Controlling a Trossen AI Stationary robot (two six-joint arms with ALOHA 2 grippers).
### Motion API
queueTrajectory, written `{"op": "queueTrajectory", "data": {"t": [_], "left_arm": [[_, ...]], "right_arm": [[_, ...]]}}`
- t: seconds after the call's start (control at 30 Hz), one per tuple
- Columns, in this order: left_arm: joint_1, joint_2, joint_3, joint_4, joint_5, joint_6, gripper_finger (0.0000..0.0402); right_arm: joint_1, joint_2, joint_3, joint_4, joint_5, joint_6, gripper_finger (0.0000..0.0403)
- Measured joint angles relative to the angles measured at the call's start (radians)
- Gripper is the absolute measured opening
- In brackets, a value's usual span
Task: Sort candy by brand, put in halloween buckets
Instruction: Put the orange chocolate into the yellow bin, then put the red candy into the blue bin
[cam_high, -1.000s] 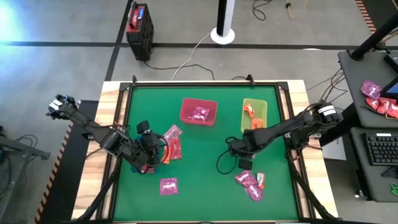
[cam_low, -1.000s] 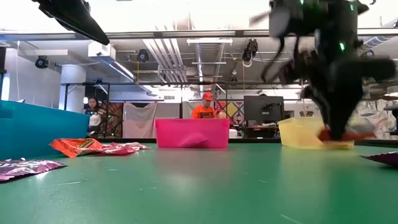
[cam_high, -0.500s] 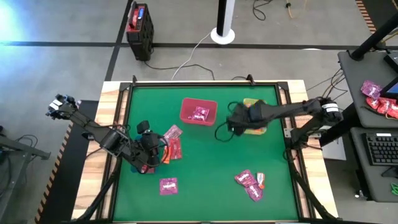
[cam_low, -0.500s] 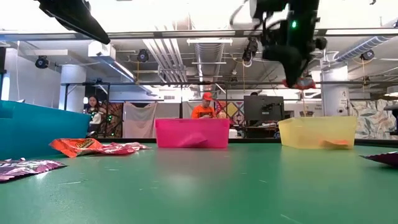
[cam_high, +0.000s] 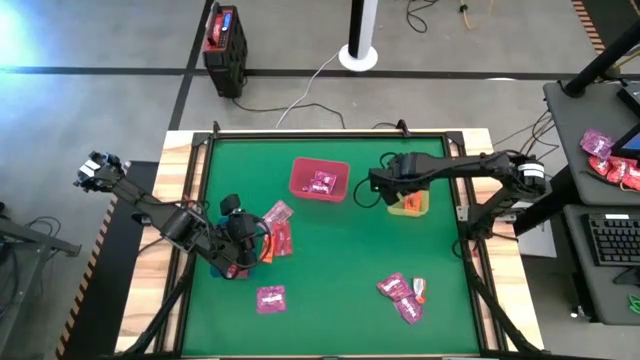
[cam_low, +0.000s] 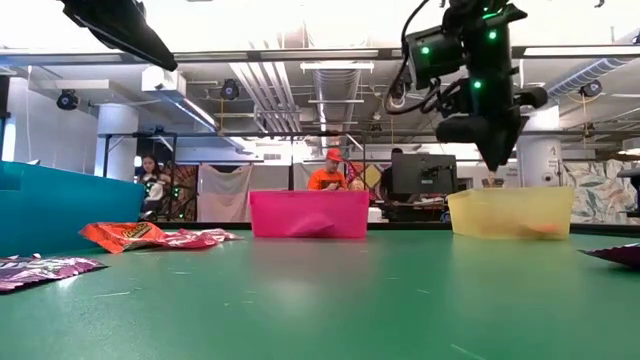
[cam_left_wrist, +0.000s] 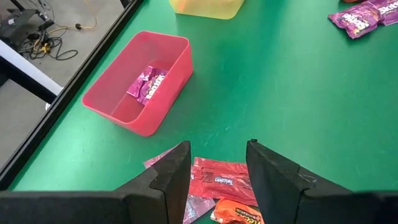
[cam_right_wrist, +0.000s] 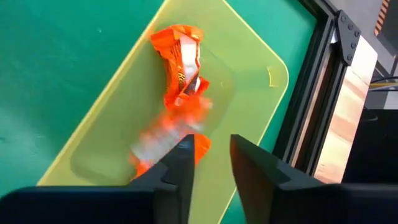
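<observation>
Right hand (cam_right_wrist: 208, 158) has swung from the loose candy near the worktop's right front edge to above the yellow bin (cam_high: 408, 187). Its fingers have parted, and an orange candy (cam_right_wrist: 168, 137) is blurred mid-fall just below them. A second orange packet (cam_right_wrist: 181, 59) already lies in that bin. Judgement: one more orange piece sorted.

Left hand (cam_left_wrist: 216, 177) hasn't moved, fingers partly open and empty, hovering over red packets (cam_left_wrist: 217, 182) near the pink bin (cam_left_wrist: 138, 81), which holds one magenta candy (cam_left_wrist: 147, 85). Magenta packets (cam_high: 400, 293) remain loose on the worktop (cam_high: 330, 260).
</observation>
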Motion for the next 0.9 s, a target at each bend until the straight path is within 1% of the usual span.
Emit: {"op": "queueTrajectory", "data": {"t": [0.23,0.4,0.57,0.7,0.8,0.9], "left_arm": [[0.0,0.0,0.0,0.036,0.001,-0.001,0.0139],[0.0,0.0,0.0,0.074,0.021,-0.002,0.0139],[0.0,0.0,0.0,0.119,0.036,-0.001,0.0139],[0.0,0.011,0.0,0.137,0.104,0.008,0.0139],[0.0,0.059,0.0,0.137,0.146,0.009,0.0139],[0.0,0.141,0.0,0.141,0.146,0.026,0.0139]], "right_arm": [[0.027,0.0,0.007,0.019,0.0,0.01,0.0172],[0.093,-0.002,0.063,0.038,0.0,-0.01,0.0201],[0.198,-0.004,0.107,0.112,0.002,-0.067,0.0212],[0.293,-0.004,0.116,0.217,0.001,-0.126,0.0212],[0.358,-0.004,0.114,0.3,0.001,-0.151,0.0211],[0.408,-0.004,0.112,0.374,0.002,-0.162,0.0212]]}}
